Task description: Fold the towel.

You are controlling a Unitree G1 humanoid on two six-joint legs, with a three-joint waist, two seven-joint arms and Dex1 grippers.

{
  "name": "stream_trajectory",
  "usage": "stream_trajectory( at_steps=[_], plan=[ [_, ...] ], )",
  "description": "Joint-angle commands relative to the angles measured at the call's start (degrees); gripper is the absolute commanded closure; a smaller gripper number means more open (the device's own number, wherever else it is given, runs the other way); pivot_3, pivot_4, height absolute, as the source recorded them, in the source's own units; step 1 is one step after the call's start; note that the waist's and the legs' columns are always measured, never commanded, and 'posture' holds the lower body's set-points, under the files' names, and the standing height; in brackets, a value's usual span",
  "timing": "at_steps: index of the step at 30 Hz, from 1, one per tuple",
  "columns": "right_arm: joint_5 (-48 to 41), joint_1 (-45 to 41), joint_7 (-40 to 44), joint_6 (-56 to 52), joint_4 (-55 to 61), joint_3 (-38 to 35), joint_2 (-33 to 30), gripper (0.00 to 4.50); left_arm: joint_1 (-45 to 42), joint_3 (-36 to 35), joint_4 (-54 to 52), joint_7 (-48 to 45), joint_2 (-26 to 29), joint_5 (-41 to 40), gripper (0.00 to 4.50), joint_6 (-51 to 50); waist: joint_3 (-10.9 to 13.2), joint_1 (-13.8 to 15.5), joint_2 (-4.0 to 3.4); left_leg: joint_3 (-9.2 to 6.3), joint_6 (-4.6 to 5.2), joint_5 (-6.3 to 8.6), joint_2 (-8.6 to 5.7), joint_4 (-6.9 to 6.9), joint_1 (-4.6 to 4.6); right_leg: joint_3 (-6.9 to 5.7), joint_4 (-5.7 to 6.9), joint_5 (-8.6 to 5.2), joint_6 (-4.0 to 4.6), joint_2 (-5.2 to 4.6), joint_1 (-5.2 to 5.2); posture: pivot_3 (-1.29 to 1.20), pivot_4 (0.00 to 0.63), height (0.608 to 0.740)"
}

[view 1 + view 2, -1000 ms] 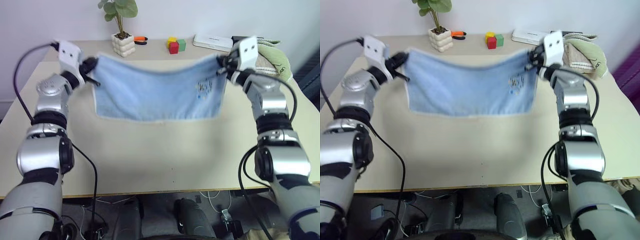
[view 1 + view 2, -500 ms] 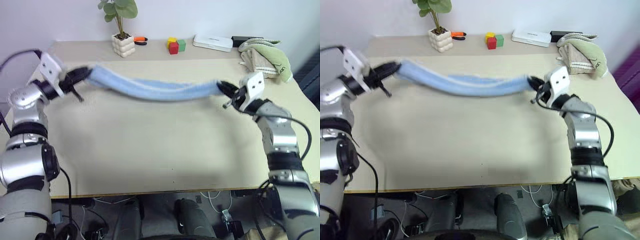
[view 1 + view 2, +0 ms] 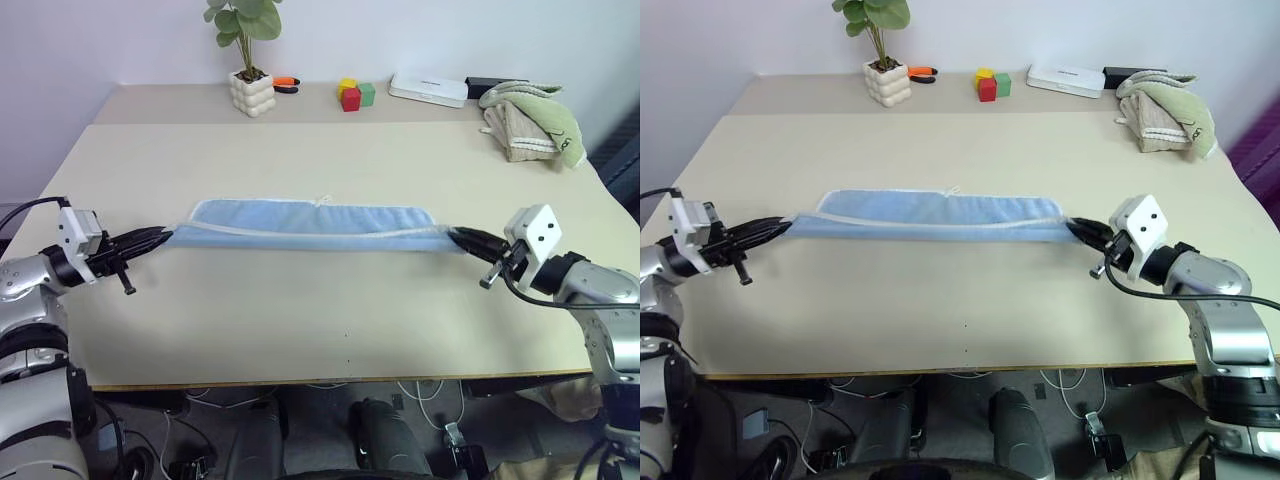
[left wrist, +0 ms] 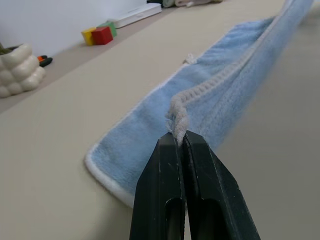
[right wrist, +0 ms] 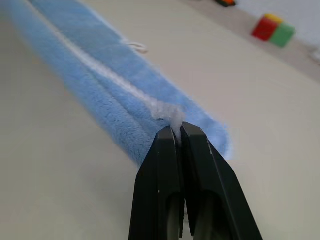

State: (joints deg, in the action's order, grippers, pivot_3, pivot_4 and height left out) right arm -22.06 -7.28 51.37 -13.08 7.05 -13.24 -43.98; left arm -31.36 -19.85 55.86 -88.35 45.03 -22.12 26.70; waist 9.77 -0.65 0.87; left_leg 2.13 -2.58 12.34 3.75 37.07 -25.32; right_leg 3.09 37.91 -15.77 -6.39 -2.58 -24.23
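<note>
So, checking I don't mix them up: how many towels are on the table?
3. The light blue towel lies stretched across the table's middle, pinched between both tools. A light green towel and a beige towel sit bunched together at the far right corner.

Both hands lowered the towel point(image 3: 312, 222), seemingly folded, onto the table point(image 3: 330, 310).

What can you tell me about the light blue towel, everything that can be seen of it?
The towel is light blue terry cloth with pale whitish edging. It lies on the table as a long narrow strip, folded over lengthwise, stretched between the two grippers. The left gripper is shut on the bunched edging at one end, the right gripper on the other end. A small loop of edging sticks out along its far side.
</note>
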Motion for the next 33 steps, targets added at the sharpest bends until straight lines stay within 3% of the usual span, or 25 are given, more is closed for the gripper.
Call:
stream_trajectory(
  at_steps=[1, 5, 10, 24, 33],
  plan=[
    [-2.6, 2.61, 1.9, -0.67, 2.9, -5.09, -2.55, 4.48, 5.36, -3.61, -7.16, 0.49, 2.31, -4.09, 4.5, -3.78, 0.0, -0.02, 0.0, 0.0, 0.0, 0.0, 0.0, 0.0, 0.0, 0.0, 0.01, 0.0, 0.0, 0.0, -0.01, 0.0, 0.15, 0.74],
    [-2.14, 2.24, 1.03, -0.45, 1.47, -4.36, -1.95, 4.48, 9.65, -4.1, -14.01, 3.4, 0.63, -5.84, 4.5, -6.57, -0.03, 0.11, 0.05, -0.03, 0.01, 0.0, 0.02, 0.02, 0.01, -0.02, 0.04, -0.01, 0.01, 0.0, 0.0, 0.0, 0.15, 0.74],
    [0.37, -5.29, -1.76, 1.11, -3.79, -1.13, -0.09, 4.48, 5.02, -2.99, -13.79, 6.92, -1.0, -5.87, 4.5, -8.76, -0.05, 0.28, 0.08, -0.04, 0.0, 0.0, 0.0, 0.14, 0.01, -0.02, 0.07, -0.01, 0.02, 0.0, 0.03, 0.0, 0.15, 0.74],
    [9.98, -17.25, -6.75, 10.5, -20.6, 6.15, 5.65, 4.48, -10.5, 1.41, 3.74, 13.52, -3.76, 2.14, 4.5, -2.6, -0.05, -0.04, 0.08, -0.04, 0.01, 0.0, -0.02, 0.07, 0.0, -0.03, 0.07, 0.0, 0.0, 0.04, 0.01, 0.0, 0.15, 0.74],
    [12.9, -20.9, -8.97, 13.31, -26.38, 7.51, 7.81, 4.48, -15.07, 2.27, 11.46, 18.71, -4.86, 6.02, 4.5, -0.25, -0.05, 0.01, 0.08, -0.04, 0.01, 0.0, -0.03, 0.07, -0.01, -0.03, 0.07, 0.0, -0.01, 0.03, 0.01, 0.0, 0.15, 0.74]
  ],
)
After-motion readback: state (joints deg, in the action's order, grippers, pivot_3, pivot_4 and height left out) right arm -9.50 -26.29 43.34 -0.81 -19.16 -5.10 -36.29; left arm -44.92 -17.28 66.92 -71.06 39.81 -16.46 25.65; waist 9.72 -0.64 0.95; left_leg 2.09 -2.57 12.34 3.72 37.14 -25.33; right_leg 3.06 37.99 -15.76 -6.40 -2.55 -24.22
